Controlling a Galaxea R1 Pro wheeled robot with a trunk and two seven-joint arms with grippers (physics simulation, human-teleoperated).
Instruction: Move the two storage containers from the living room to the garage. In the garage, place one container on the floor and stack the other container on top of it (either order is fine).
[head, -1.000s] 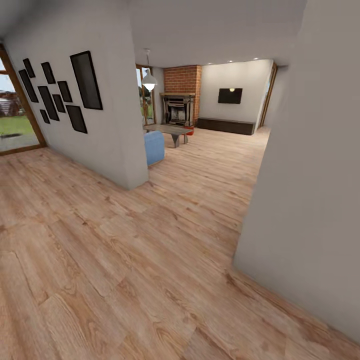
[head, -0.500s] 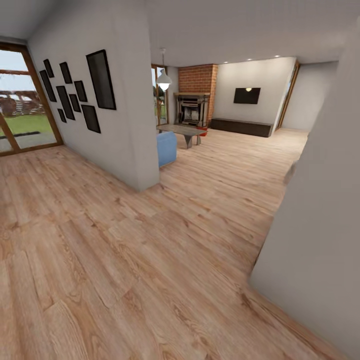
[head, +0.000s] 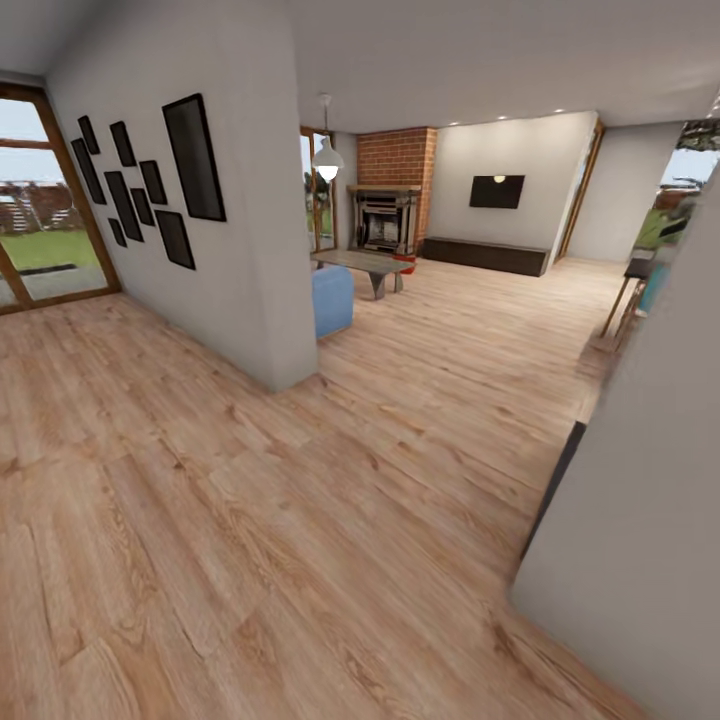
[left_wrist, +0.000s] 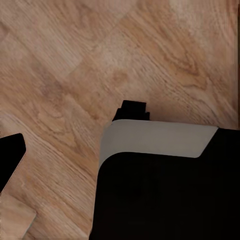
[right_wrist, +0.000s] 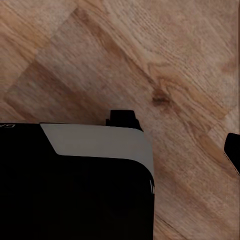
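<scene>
A light wood-plank floor is seen across the head view, running into the living room beyond. Landmark used: the white partition wall left of centre. On its near face a cluster of black picture frames is hung; left of it a wood-framed glass door gives onto grass. Just behind its far corner a blue seat is tucked, and beyond that a low grey table is set. A small patch of orange-red is glimpsed at the table's far end, too small to be told as one of the storage containers. Further back from the wall a brick fireplace is placed, with a white pendant lamp hung before it. Right of the fireplace a long low dark-wood bench is set under a wall-mounted dark screen. On the side opposite the partition wall a pale grey wall corner looms close and blocks that side of the passage; a dark edge is seen against it.

In the left wrist view a black and grey housing is seen over the planks; in the right wrist view a like housing. Finger spacing cannot be told for either gripper. No writing can be read.
</scene>
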